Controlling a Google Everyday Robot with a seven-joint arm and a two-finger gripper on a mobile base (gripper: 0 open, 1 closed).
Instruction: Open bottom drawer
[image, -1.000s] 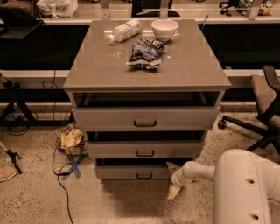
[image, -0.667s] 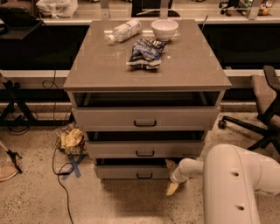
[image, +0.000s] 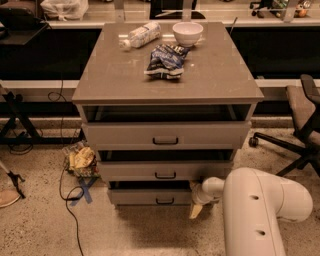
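The bottom drawer (image: 150, 197) is the lowest of three grey-beige fronts, with a small black bar handle (image: 164, 201). It stands slightly pulled out, with a dark gap above its front. My gripper (image: 197, 208) is at the drawer's right end, low near the floor, its pale fingertips (image: 195, 212) pointing down. The white arm (image: 260, 210) fills the lower right and hides the cabinet's lower right corner.
The middle drawer (image: 165, 171) and top drawer (image: 165, 135) are also slightly out. On the cabinet top lie a chip bag (image: 164, 59), a white bowl (image: 187, 33) and a plastic bottle (image: 141, 35). An office chair (image: 300, 120) stands right. A bag (image: 82, 160) and cables lie left.
The white arm has swung in from the right and now fills more of the lower right. The gripper stays at the bottom drawer's right end. The drawers look unchanged.
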